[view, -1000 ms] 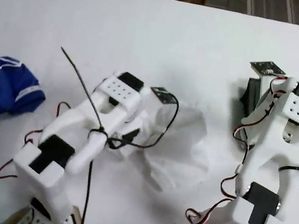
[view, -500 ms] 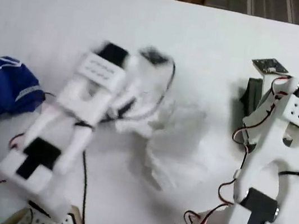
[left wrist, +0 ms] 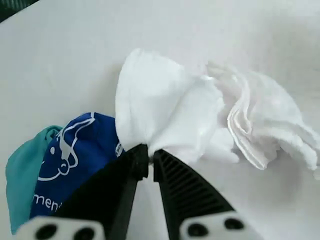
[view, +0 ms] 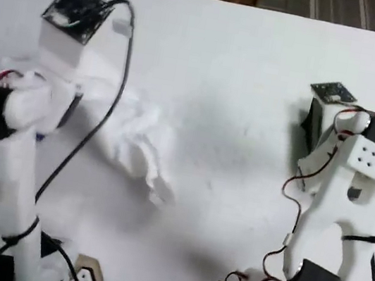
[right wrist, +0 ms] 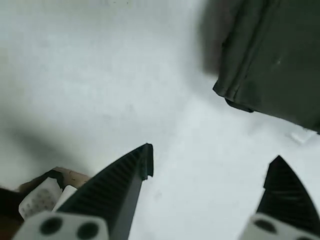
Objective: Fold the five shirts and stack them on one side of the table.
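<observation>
1. Your left claw [left wrist: 150,159] is closed down to a thin slit. It has pinched a bunched corner of the white shirt [left wrist: 170,110], so the step in hand looks like pulling that shirt out to spread it for folding.
2. The pinched corner sits right at the edge of the blue shirt [left wrist: 75,150]. The rest of the white cloth trails away from the blue shirt across the table [view: 242,64]. From the high view it lies as a crumpled heap [view: 130,139], not as a flat fold.
3. A teal shirt [left wrist: 22,172] peeks out on the far side of the blue shirt, touching it. Both lie loose; the folded dark shirt on the right marks your stacking side.
4. Your right claw [right wrist: 212,157] is spread wide and holds nothing. It hangs well apart from the blue shirt, across the table, with the dark shirt [right wrist: 270,60] lying just ahead of it.
5. For the next move, you probably cannot just drop the white shirt. It looks too rumpled to stack, so lay it flat beside the blue shirt, release it, and fold it before it goes on the dark shirt.
6. Take care that the trailing cloth does not snag and drag the blue shirt out of place.
</observation>
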